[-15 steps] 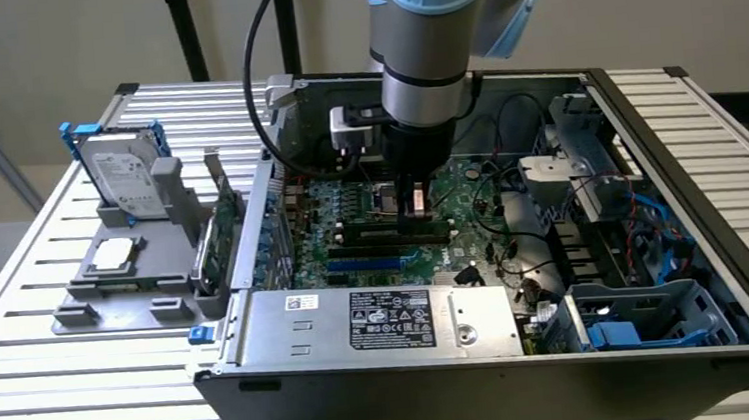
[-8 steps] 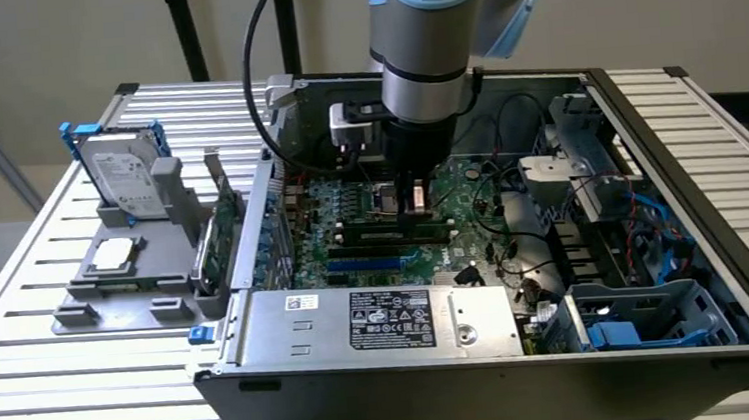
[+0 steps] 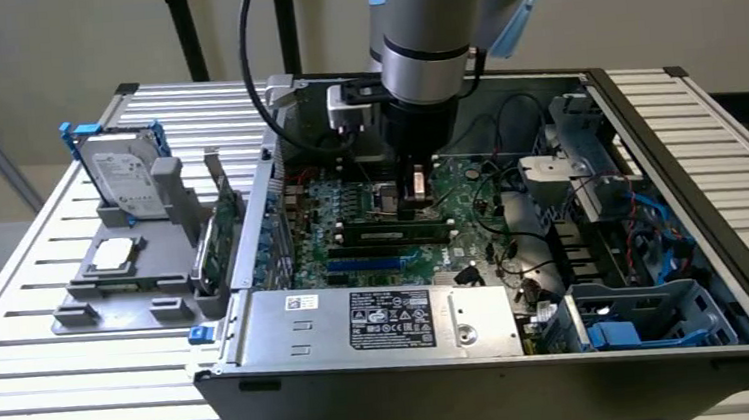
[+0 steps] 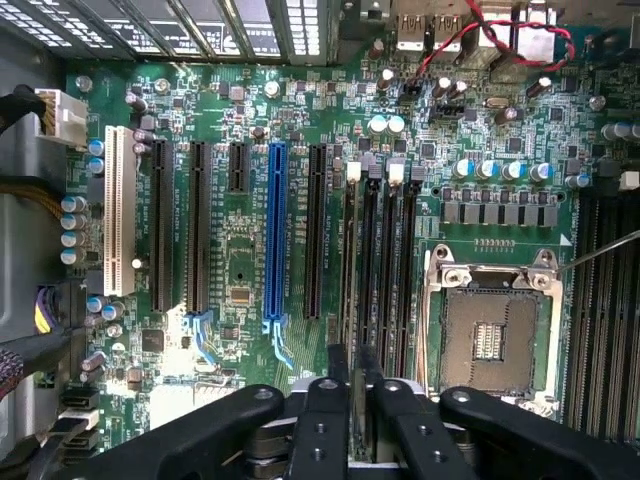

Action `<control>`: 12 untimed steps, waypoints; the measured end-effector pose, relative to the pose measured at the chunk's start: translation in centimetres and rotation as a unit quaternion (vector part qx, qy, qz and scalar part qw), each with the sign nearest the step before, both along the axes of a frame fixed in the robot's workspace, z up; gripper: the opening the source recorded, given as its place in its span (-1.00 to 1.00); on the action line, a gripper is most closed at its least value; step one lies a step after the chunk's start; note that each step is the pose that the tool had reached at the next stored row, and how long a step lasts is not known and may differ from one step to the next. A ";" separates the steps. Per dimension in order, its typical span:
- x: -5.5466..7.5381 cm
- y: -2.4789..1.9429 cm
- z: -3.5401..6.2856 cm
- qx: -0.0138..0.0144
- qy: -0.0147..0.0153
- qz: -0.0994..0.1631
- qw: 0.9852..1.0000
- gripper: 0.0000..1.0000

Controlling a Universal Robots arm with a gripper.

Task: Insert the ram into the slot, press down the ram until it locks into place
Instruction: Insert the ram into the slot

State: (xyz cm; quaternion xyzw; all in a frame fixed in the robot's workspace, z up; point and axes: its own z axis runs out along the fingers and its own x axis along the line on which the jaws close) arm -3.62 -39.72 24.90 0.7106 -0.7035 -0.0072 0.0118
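Tool (image 4: 353, 355) fingers, slightly apart, pinch the ram (image 4: 355, 428) edge-on above the motherboard (image 4: 240, 120). Beyond the tips, the black slot (image 4: 351, 260) lies in line with the ram, one of several parallel strips near the processor socket (image 4: 492, 330). Farther from the socket runs the blue slot (image 4: 276, 240). The computer case (image 3: 495, 381) sits on a slatted worktop (image 3: 41, 397).

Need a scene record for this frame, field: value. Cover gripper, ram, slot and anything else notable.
gripper: down inside the open case, directly above the ram
ram: lengthwise along the black memory strips, just under the gripper
seated: cannot tell
slot: black, one of several parallel strips between the blue slot and the processor socket
outside case: hard drive standing on the grey fixture, at the exterior view's left
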 end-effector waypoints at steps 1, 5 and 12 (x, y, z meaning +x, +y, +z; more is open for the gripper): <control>-0.1 0.00 0.01 0.000 0.000 0.000 1.000 -0.75; -0.1 0.00 0.02 0.001 0.000 0.000 1.000 -0.79; -0.1 0.00 0.03 0.003 0.000 0.000 1.000 -0.79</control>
